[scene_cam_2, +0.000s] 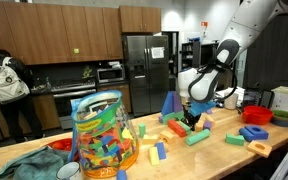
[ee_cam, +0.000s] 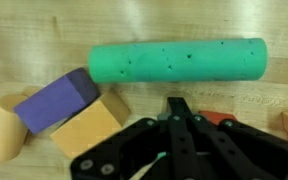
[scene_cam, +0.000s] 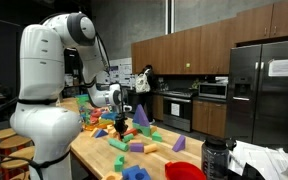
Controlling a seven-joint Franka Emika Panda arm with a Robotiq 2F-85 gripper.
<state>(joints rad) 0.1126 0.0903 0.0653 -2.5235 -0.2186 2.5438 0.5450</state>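
My gripper [ee_cam: 176, 105] is shut, its fingers pressed together with nothing visible between them. In the wrist view it hovers just over the wooden table, close to a long green foam cylinder [ee_cam: 179, 60] lying crosswise beyond the fingertips. A purple block [ee_cam: 56, 100], an orange block [ee_cam: 89, 125] and a tan cylinder [ee_cam: 2, 128] lie to the left. A red-orange piece [ee_cam: 220, 118] shows just right of the fingers. In both exterior views the gripper [scene_cam: 121, 127] [scene_cam_2: 192, 122] points down among scattered coloured blocks on the table [scene_cam: 94, 150].
A clear bag full of coloured blocks [scene_cam_2: 102, 135] stands on the table. A red bowl [scene_cam_2: 256, 115] and a green bowl [scene_cam_2: 254, 133] sit at one end. A blue pyramid [scene_cam_2: 170, 104] stands behind the gripper. A person [scene_cam_2: 2, 80] stands at the kitchen counter behind.
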